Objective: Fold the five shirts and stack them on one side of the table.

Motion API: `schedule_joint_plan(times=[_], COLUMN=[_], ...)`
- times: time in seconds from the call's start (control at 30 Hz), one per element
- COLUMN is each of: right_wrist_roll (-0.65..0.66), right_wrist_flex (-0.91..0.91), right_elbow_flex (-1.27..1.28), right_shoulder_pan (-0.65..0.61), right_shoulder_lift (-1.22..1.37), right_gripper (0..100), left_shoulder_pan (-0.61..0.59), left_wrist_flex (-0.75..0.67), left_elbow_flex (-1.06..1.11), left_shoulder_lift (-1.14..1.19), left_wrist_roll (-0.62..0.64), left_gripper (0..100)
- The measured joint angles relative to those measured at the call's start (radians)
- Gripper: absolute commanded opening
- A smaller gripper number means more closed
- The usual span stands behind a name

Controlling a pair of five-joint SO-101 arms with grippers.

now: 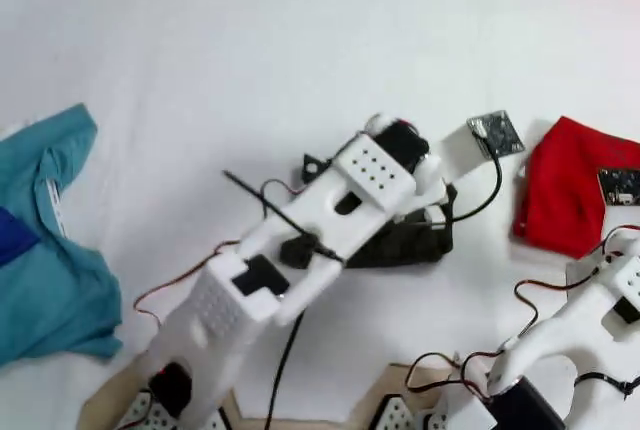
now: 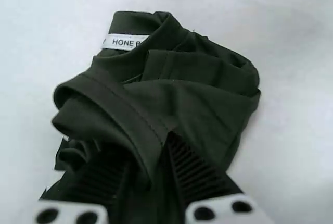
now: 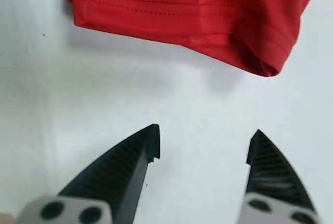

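Teal shirt point(image 1: 45, 240) is laid loose at far left; dark shirt point(image 2: 171, 94), bunched at centre, is clamped by the left gripper point(image 2: 151, 156), presumably for a fold; red shirt point(image 3: 197, 5) at right is faced by the right gripper point(image 3: 203, 151), fingers held apart, likely for its hem

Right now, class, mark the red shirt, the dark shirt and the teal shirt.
red shirt point(image 1: 560, 190), high view, middle of its body.
dark shirt point(image 2: 203, 91), left wrist view, bunched upper fold.
teal shirt point(image 1: 58, 295), high view, lower body fabric.

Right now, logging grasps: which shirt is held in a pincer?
The crumpled dark olive fabric shirt: the left pincer grips its fold, while the red fabric shirt and teal fabric shirt lie free.
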Motion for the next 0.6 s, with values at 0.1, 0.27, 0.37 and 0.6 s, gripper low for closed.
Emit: schedule_joint_plan(times=[0.1,0.27,0.37,0.6], right_wrist_roll=[0.0,0.0,0.0,0.0], right_wrist_flex=[0.0,0.0,0.0,0.005], right_elbow_flex=[0.0,0.0,0.0,0.0], right_shoulder_pan=[0.0,0.0,0.0,-0.012], right_shoulder_lift=[0.0,0.0,0.0,0.0], right_gripper=[28.3,28.3,28.3,28.3], left_shoulder_pan=[0.0,0.012,0.028,-0.081], left_wrist_flex=[-0.009,0.023,0.084,0.285], left_elbow_flex=[0.0,-0.006,-0.077,-0.384], left_shoulder_lift=[0.037,0.043,0.044,0.038], left_wrist_roll=[0.0,-0.063,-0.071,-0.072], left_gripper=[12,26,24,23])
